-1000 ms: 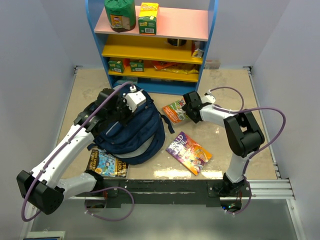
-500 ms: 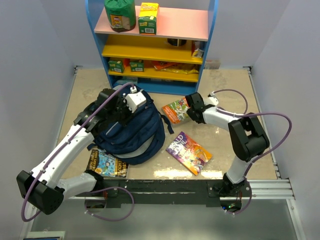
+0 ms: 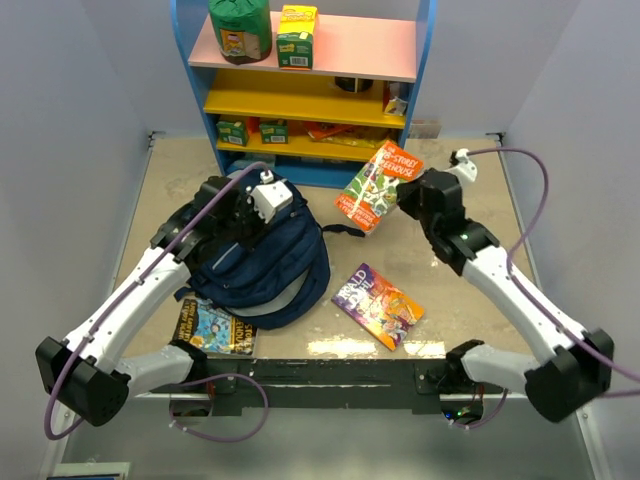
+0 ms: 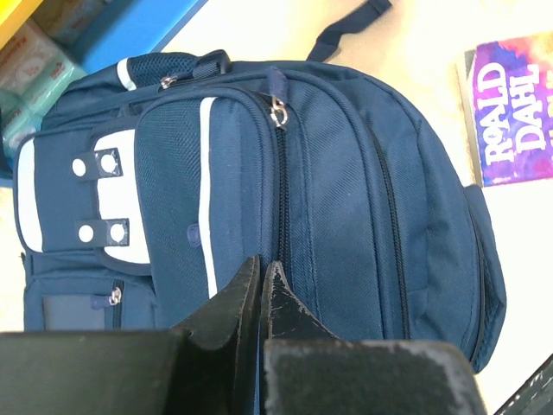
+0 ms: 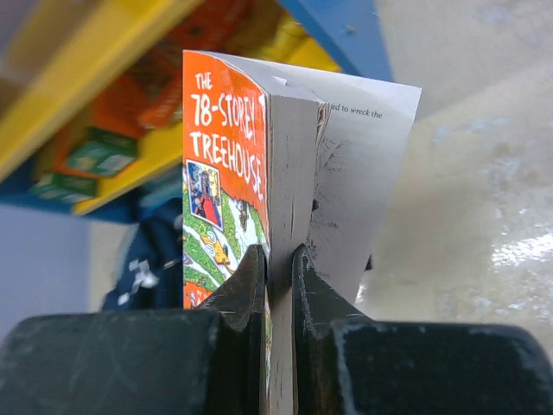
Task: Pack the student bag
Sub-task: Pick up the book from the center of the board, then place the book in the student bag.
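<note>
The right pincer [image 5: 278,259] is clamped on the open page edge of an orange book [image 5: 229,173], opposite the spine, with loose pages fanning to one side. It holds the book clear of the table [image 3: 180,170], at upper centre of the overhead view. The left pincer [image 4: 262,268] is shut, its tips against the front of the blue bag [image 4: 346,173]; whether any cloth is pinched I cannot tell.

The bag lies face up on the table at centre left, and every zip [image 4: 276,111] I can see looks drawn closed. To my eye nothing is packed yet. One book is in hand, a purple book [image 3: 378,305] lies flat at lower centre, right of the bag, and a third book [image 3: 213,327] sits at lower left against the bag's edge.

What stands in the way is the bag itself — no mouth shows to take a book. The shelf [image 3: 310,100] at the top stands just behind the held book.
</note>
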### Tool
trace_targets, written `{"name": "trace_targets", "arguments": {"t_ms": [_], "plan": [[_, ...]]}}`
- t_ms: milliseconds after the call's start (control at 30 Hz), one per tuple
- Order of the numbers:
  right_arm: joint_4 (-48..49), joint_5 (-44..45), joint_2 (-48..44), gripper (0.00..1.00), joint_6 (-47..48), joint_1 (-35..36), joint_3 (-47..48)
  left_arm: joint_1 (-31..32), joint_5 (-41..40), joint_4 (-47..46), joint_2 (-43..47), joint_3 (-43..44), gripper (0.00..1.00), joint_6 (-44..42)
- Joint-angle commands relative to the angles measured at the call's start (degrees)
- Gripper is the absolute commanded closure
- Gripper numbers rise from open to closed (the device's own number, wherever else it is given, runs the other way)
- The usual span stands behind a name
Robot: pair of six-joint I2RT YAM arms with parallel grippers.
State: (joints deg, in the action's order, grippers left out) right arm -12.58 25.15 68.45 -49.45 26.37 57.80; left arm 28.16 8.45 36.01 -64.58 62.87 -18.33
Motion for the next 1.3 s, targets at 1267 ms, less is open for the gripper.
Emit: {"name": "trace_targets", "arguments": {"t_ms": [1267], "plan": [[9.9, -17.3, -2.3, 1.0, -15.2, 25.0, -8.8, -2.9, 6.8, -11.0, 3.2, 16.7, 1.0, 10.4]]}}
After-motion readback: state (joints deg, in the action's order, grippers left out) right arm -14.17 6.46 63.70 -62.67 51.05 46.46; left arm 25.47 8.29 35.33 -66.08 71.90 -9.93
